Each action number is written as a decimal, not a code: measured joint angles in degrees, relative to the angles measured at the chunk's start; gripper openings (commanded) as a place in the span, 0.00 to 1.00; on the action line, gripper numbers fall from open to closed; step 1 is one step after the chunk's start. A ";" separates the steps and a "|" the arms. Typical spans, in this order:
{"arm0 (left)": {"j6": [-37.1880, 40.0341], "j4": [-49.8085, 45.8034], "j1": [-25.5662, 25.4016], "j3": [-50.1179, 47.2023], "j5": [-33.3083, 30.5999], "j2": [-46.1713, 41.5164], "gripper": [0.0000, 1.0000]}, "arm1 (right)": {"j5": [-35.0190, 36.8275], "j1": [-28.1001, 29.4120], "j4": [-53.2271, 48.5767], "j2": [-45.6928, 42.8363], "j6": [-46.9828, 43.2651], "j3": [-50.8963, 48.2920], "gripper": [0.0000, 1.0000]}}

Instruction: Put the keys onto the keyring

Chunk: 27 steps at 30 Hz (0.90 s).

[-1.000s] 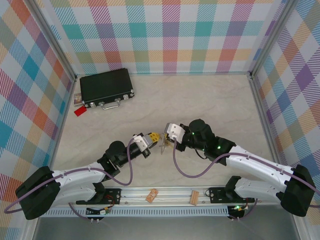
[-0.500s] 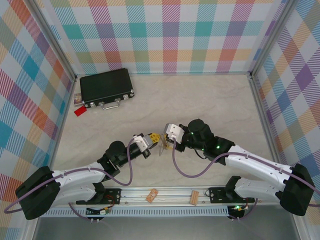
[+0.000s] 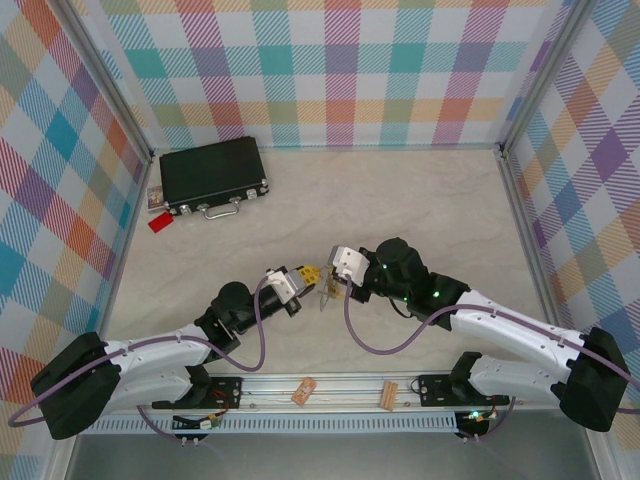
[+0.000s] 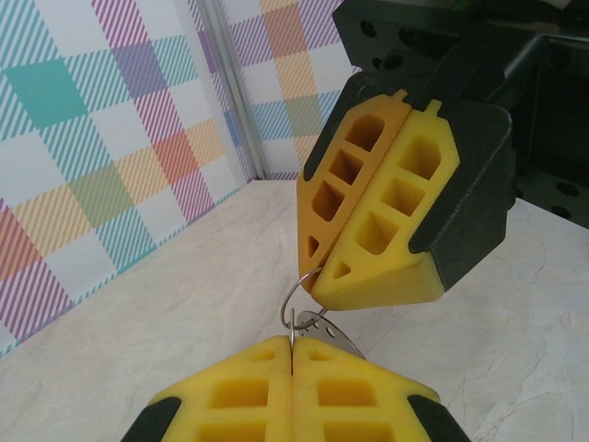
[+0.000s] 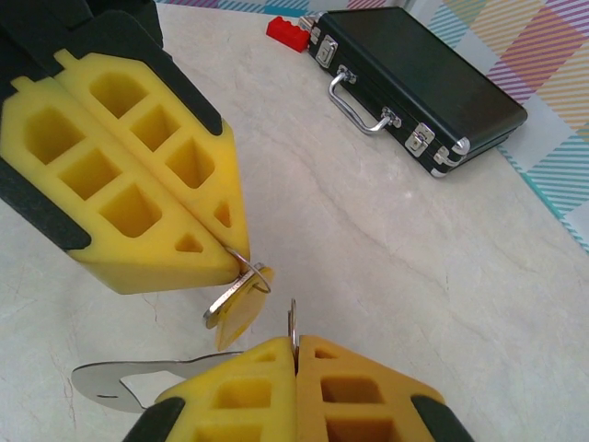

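We see both claws clenched tip to tip. The left claw point(image 5: 230, 256) pinches a wire ring point(image 5: 253, 276) whose key point(image 5: 241, 318) dangles at 11 o'clock from the right claw point(image 5: 294, 354); the keyring point(image 5: 110, 379) stretches away toward 9 o'clock.

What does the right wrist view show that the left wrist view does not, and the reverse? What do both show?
Right wrist, not left wrist: the black case, the red tag beside it, a yellow-headed key hanging at the left gripper tip. Left wrist, not right wrist: a metal corner post between plaid walls. Both: left and right gripper tip to tip, jaws shut, a thin wire ring between them, the pale table.
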 measured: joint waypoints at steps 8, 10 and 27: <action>-0.02 -1.22 0.00 0.00 0.52 0.02 0.00 | -0.90 0.00 0.00 0.00 -0.04 0.00 0.00; 0.00 -1.22 0.00 0.00 0.61 0.07 0.00 | -1.09 0.00 0.00 0.00 -0.04 0.00 0.00; 0.00 -1.22 0.00 0.00 0.39 0.02 0.00 | -2.67 0.00 -0.50 0.39 -0.24 0.09 0.00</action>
